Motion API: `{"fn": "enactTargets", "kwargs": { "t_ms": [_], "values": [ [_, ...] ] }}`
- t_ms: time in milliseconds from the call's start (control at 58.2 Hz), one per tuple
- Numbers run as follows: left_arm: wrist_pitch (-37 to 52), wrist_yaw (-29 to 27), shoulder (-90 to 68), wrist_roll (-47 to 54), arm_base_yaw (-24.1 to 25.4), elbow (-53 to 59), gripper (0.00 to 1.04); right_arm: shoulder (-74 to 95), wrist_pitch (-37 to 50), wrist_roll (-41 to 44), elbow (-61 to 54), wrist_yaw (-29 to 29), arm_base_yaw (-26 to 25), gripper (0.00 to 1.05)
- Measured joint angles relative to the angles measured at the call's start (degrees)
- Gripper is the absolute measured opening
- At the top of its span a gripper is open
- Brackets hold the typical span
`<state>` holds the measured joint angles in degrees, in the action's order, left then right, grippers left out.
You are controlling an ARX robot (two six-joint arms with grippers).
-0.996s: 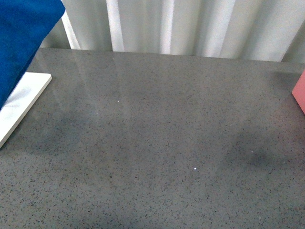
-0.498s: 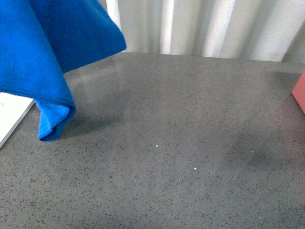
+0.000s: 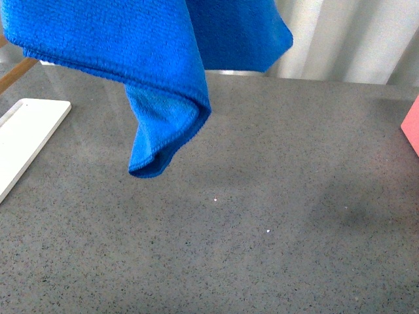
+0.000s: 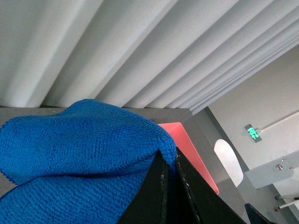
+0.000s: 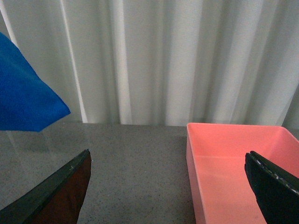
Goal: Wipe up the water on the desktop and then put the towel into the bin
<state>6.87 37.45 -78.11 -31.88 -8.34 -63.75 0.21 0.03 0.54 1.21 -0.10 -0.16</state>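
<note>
The blue towel (image 3: pixel 150 59) hangs in folds above the dark grey speckled desktop (image 3: pixel 262 216), its lowest fold dangling over the left-centre. My left gripper (image 4: pixel 168 161) is shut on the towel (image 4: pixel 79 149), pinching its top fold between the black fingers; the gripper itself is out of the front view. The pink bin (image 5: pixel 238 163) stands on the desktop at the right, only its edge (image 3: pixel 411 127) showing in the front view. My right gripper (image 5: pixel 168 186) is open, its fingers spread wide with the bin's near wall between them and nothing held. No water shows on the desktop.
A white flat tray (image 3: pixel 26 140) lies at the left edge of the desktop. White pleated curtains (image 3: pixel 340 39) hang behind the desk's far edge. A corner of the towel (image 5: pixel 28 98) shows in the right wrist view.
The towel has swung rightward across the front view, from the far left corner to above the left-centre of the desktop, and the tray is uncovered again.
</note>
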Motion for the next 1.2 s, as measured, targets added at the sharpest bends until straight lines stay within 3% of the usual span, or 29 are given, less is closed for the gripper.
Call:
{"fn": "enactTargets", "kwargs": {
  "t_ms": [326,412,532,584,773,824,1048,1202],
  "values": [
    [-0.20,-3.39,-0.31,3.32,-4.81,2.14,0.03,0.00,0.00,0.00,0.00,0.00,0.00,0.98],
    [-0.20,-3.41,-0.33,3.37,-4.81,2.16,0.03,10.58,-10.95,-4.90,5.79,11.54,1.64,0.98],
    [-0.20,-3.48,-0.33,3.39,-4.81,2.19,0.03,31.56,-0.85,-2.91,12.41,-1.40,-7.50,0.98],
    [-0.20,-3.45,-0.42,3.39,-4.85,2.23,0.03,39.58,3.17,0.42,15.61,-10.21,-10.36,0.98],
    [-0.20,-3.58,-0.42,3.39,-4.81,2.25,0.03,55.93,6.60,12.28,21.75,-34.75,-9.53,0.98],
    [-0.20,-3.58,-0.42,3.39,-4.81,2.25,0.03,59.08,7.10,16.52,22.80,-38.23,-7.82,0.98],
    [-0.20,-3.52,-0.42,3.39,-4.85,2.25,0.03,74.05,3.06,34.71,32.17,-42.12,2.56,0.98],
    [-0.20,-3.48,-0.42,3.41,-4.85,2.25,0.03,81.11,1.44,39.28,39.36,-43.76,6.54,0.98]
  ]
}}
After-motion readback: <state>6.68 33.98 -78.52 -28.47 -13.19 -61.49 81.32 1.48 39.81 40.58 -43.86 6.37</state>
